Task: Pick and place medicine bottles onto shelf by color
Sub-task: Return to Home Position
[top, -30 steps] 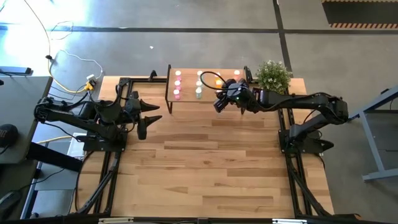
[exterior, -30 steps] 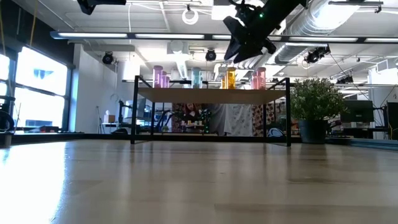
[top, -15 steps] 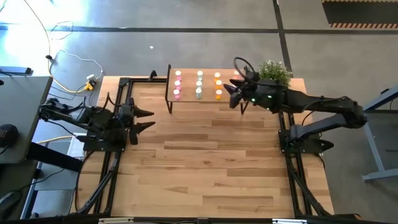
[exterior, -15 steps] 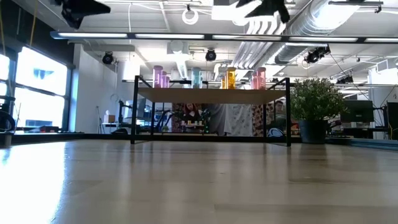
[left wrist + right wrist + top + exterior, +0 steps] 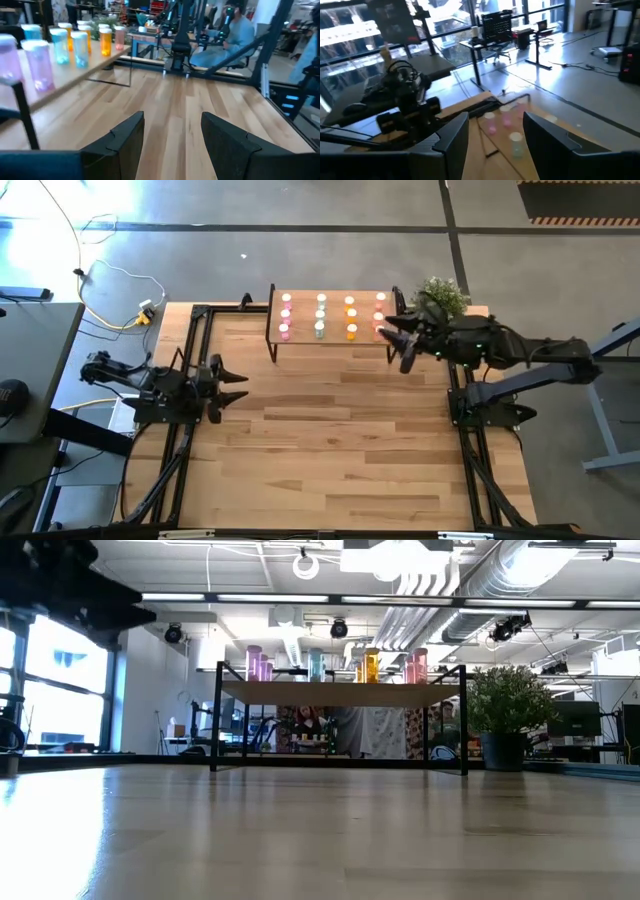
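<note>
The shelf (image 5: 366,315) stands at the table's far edge on thin black legs. The medicine bottles (image 5: 320,315) stand upright on its top in rows by colour: pink (image 5: 40,62), pale blue-green (image 5: 75,47), orange (image 5: 105,42) and red-pink (image 5: 120,35). In the low view they line the board (image 5: 340,693). My left gripper (image 5: 240,385) hovers open near the table's left edge, nothing between its fingers (image 5: 127,135). My right gripper (image 5: 397,343) hangs open in the air just off the shelf's right end, also holding nothing.
A potted plant (image 5: 440,298) stands right of the shelf at the far right corner. Black frame rails (image 5: 190,440) run along the table's left and right sides. Bare tabletop (image 5: 330,430) spreads in front of the shelf. A seated person (image 5: 235,30) shows beyond the table.
My right gripper has drawn back from above the shelf toward the table's right edge and risen out of the low view. My left gripper has sunk and pulled back toward the table's left edge, levelling out. Both stay open; the bottles have not moved.
</note>
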Robot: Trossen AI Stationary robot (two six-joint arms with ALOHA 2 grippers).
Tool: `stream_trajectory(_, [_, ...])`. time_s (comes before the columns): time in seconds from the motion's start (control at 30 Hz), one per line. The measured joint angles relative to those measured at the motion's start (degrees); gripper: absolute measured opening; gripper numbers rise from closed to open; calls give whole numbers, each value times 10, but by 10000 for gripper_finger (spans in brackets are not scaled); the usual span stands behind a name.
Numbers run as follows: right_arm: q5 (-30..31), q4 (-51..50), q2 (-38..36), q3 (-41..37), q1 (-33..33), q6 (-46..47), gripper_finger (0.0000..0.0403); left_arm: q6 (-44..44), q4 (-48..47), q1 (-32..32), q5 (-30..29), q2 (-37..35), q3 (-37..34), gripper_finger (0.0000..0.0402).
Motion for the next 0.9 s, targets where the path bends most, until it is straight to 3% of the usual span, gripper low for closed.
stream_trajectory(0.13, [47, -48, -56, -9, -10, 12, 179, -4, 10, 0, 9, -43, -45, 186])
stream_trajectory(0.23, [53, -28, -113, -51, -17, 7, 179, 21, 38, 7, 15, -42, -42, 186])
stream_trajectory(0.57, [44, 177, -294, -350, -15, 0, 179, 19, 16, 65, 13, -42, -42, 186])
stream_trajectory(0.9, [22, 353, -358, -587, -15, 51, 179, 19, 13, 80, -52, -42, -42, 186])
